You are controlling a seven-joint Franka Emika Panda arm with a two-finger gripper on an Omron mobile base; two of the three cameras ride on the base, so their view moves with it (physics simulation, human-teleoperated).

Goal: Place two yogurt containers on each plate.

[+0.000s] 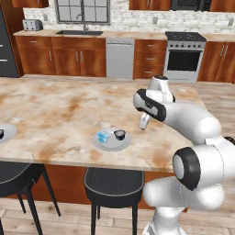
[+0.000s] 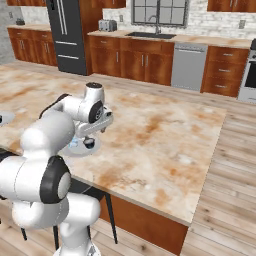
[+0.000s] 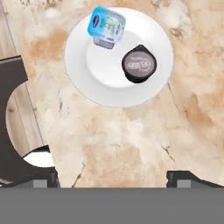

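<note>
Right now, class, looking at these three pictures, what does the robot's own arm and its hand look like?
The arm is built of glossy white rounded shells, joined by dark, near-black bands and round caps at the joints. No loose cables or lettering can be made out. The hand is a pale piece at the arm's end; in the hand view its two fingertips are small, dark and blocky.

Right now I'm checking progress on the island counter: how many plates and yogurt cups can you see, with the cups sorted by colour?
Plates: 2, near plate, far plate at the left edge
Dark cups: 2, one on near plate, one on far plate
Light blue cups: 1
Total: 5
</note>
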